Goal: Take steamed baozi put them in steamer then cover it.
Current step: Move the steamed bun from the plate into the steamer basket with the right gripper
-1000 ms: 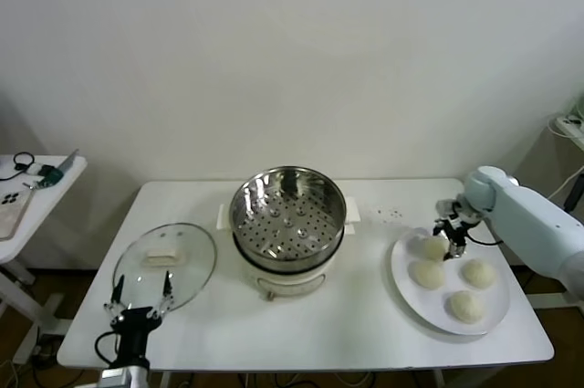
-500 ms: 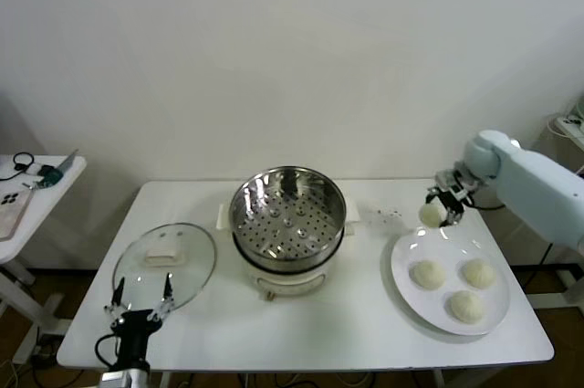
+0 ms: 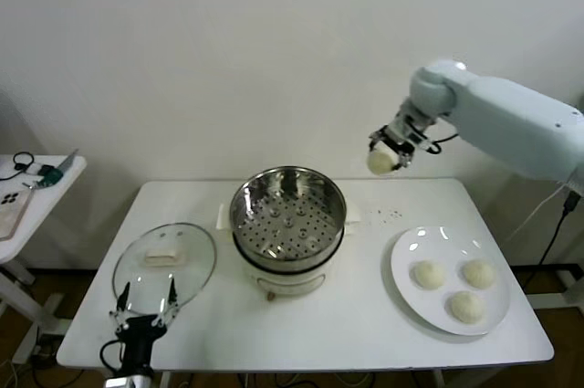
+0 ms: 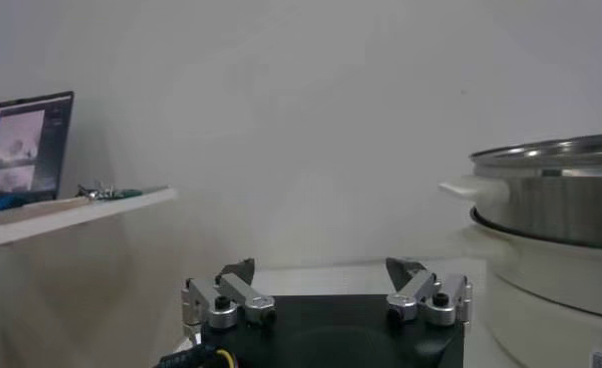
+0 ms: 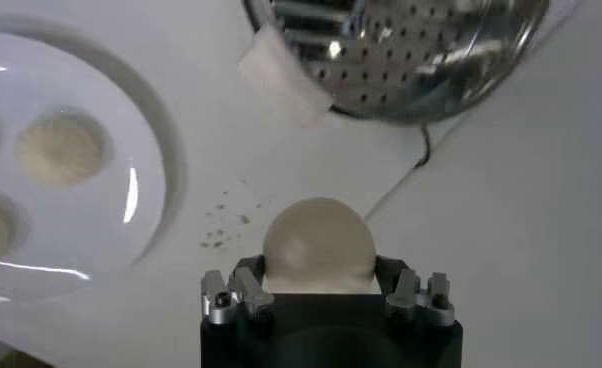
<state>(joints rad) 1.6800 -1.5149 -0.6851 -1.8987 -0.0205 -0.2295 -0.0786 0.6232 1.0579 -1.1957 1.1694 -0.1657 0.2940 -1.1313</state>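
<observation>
My right gripper point(image 3: 383, 158) is shut on one cream-white baozi point(image 3: 380, 162) and holds it high in the air, above the table to the right of the steamer point(image 3: 287, 214). The same baozi point(image 5: 318, 244) fills the jaws in the right wrist view, with the steamer's perforated steel basket point(image 5: 411, 50) below and beyond it. Three baozi point(image 3: 427, 274) lie on the flat white plate point(image 3: 408, 244) at the right. The steamer basket is empty. My left gripper point(image 3: 143, 301) is open and parked at the table's front left corner.
The round glass lid point(image 3: 164, 263) lies flat on the table left of the steamer, just beyond my left gripper. A small side table point(image 3: 36, 178) with loose items stands at the far left. The steamer's side point(image 4: 551, 240) shows close by in the left wrist view.
My right gripper has lifted one baozi off the plate and carried it up and left toward the steamer. Three baozi stay on the plate. The left arm has hardly moved.
</observation>
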